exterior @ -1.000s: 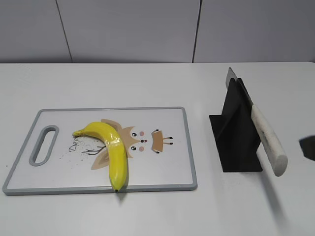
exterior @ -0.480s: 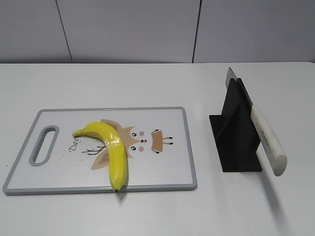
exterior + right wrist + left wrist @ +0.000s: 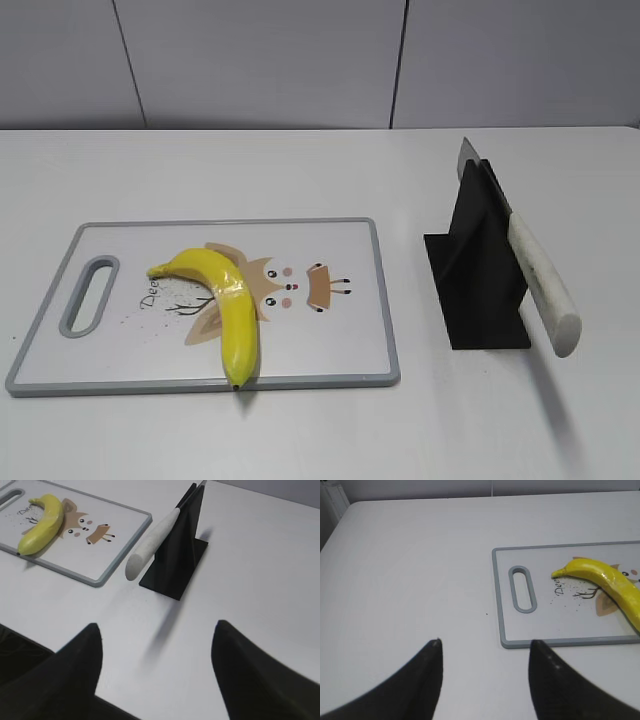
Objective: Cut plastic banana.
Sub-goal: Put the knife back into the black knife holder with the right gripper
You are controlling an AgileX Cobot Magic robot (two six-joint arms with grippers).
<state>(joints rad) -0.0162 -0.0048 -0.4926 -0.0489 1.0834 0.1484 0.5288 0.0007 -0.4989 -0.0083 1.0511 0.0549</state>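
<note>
The plastic banana lies whole on a white cutting board with a grey rim; it also shows in the left wrist view and the right wrist view. A knife with a white handle rests slanted in a black stand, handle toward the front; it also shows in the right wrist view. My left gripper is open and empty over bare table left of the board. My right gripper is open and empty, near the table's front, short of the stand. Neither gripper shows in the exterior view.
The board has a handle slot at its left end and a cartoon deer print. The black stand sits right of the board. A grey wall stands behind the white table.
A dark piece of the right gripper at the exterior view's right edge has moved out of view. The banana, board and knife have not moved.
</note>
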